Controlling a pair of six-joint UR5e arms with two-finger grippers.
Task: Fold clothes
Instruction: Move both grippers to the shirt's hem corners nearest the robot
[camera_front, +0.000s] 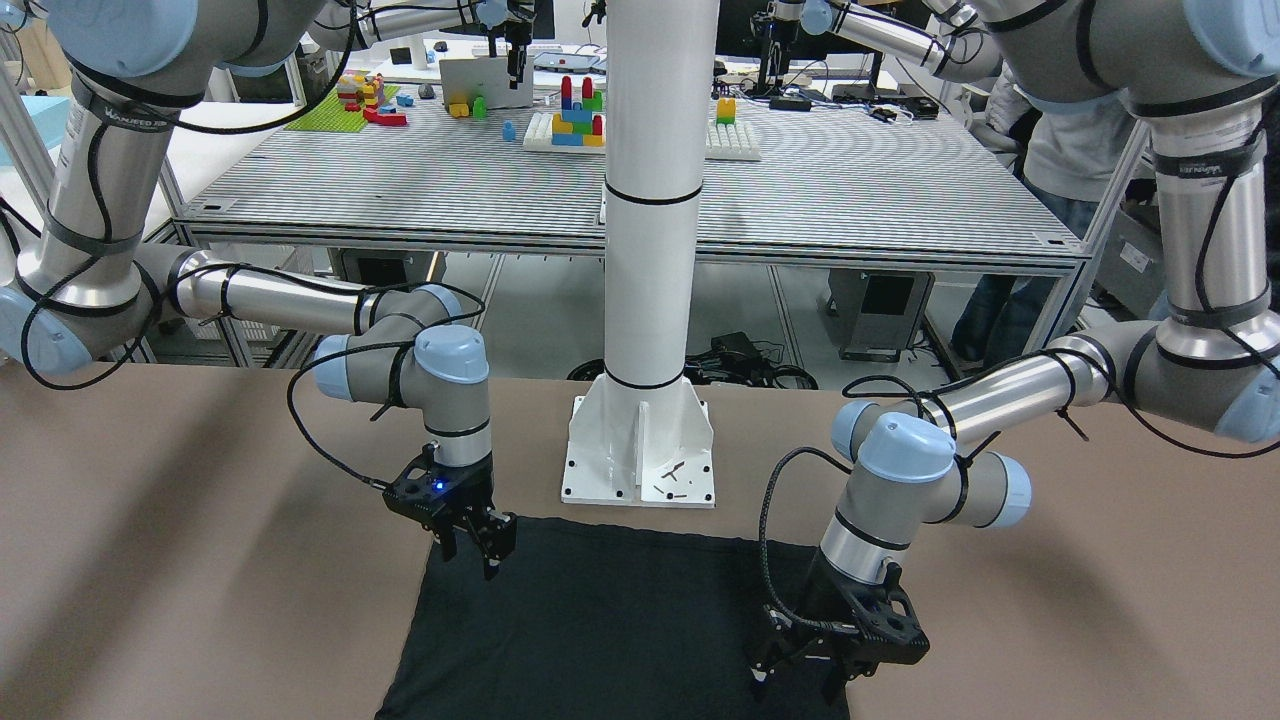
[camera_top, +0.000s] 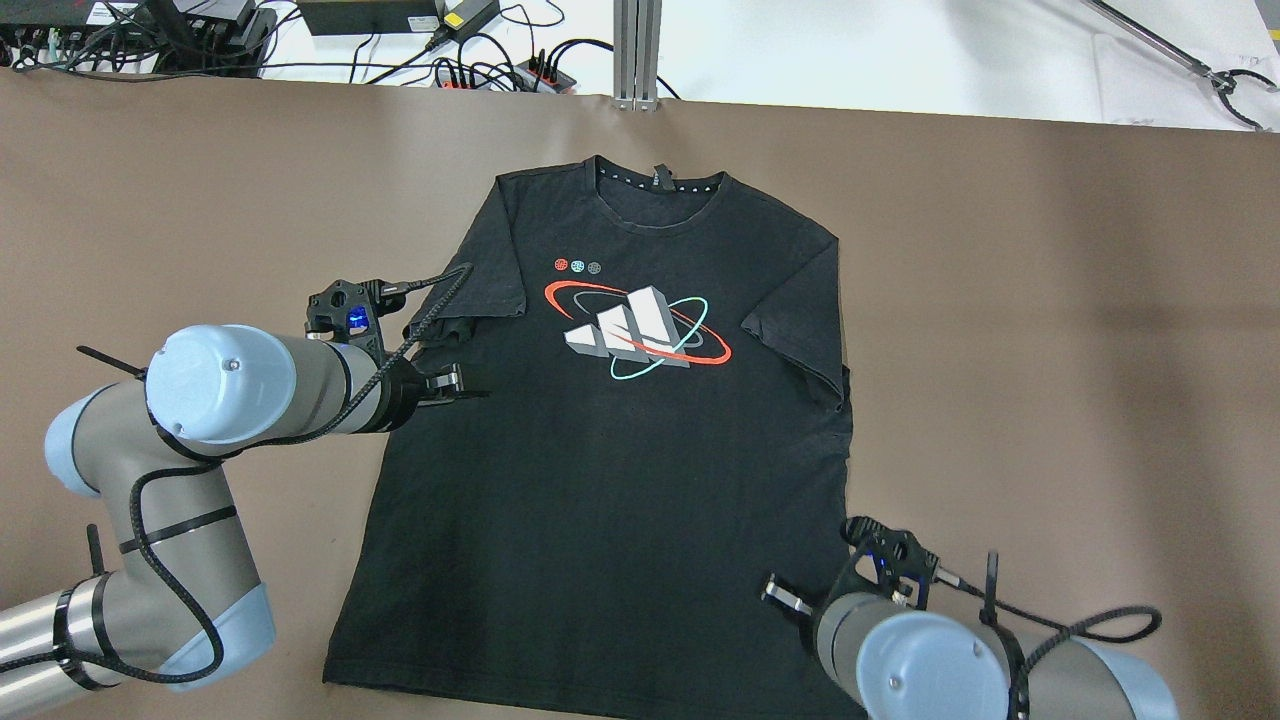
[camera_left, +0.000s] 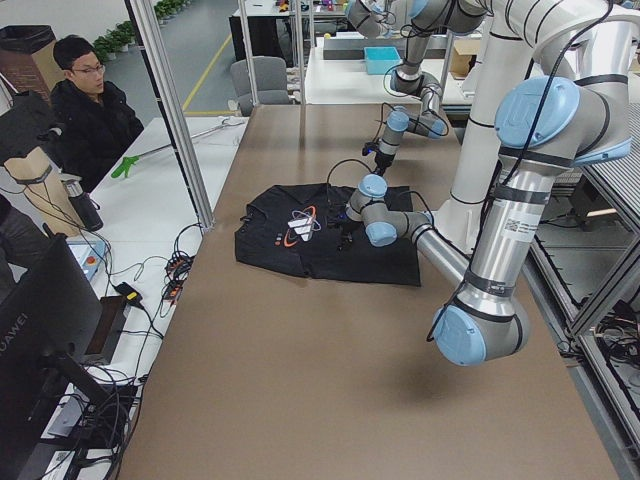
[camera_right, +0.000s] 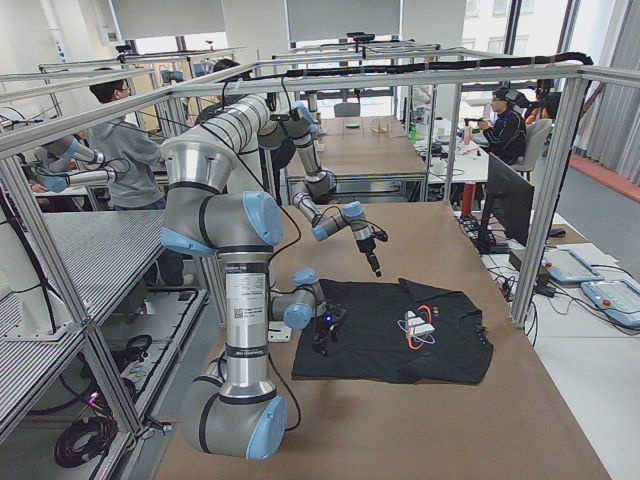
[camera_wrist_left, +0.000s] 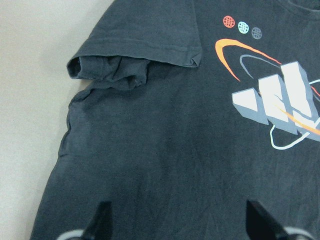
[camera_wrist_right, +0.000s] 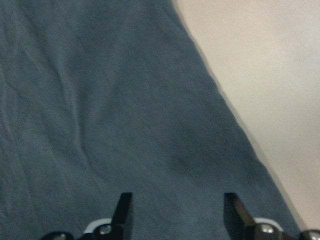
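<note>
The clothes are a black T-shirt (camera_top: 600, 450) lying flat on the brown table, chest print up, collar at the far side. My left gripper (camera_top: 455, 385) is open and empty, low over the shirt's side edge just below the rumpled left sleeve (camera_wrist_left: 130, 65). The left wrist view shows its fingertips (camera_wrist_left: 102, 220) spread wide above the fabric. My right gripper (camera_top: 790, 598) is open and empty over the shirt's other side edge near the hem. The right wrist view shows it (camera_wrist_right: 177, 212) above dark cloth, with bare table to the right. The front view shows both, left (camera_front: 800, 680) and right (camera_front: 470, 555).
The white pillar's base (camera_front: 640, 450) stands just behind the shirt's hem. Cables and power strips (camera_top: 500, 70) lie beyond the table's far edge. A person (camera_left: 85, 110) sits off the far side. Another table with toy bricks (camera_front: 570, 120) is behind the robot.
</note>
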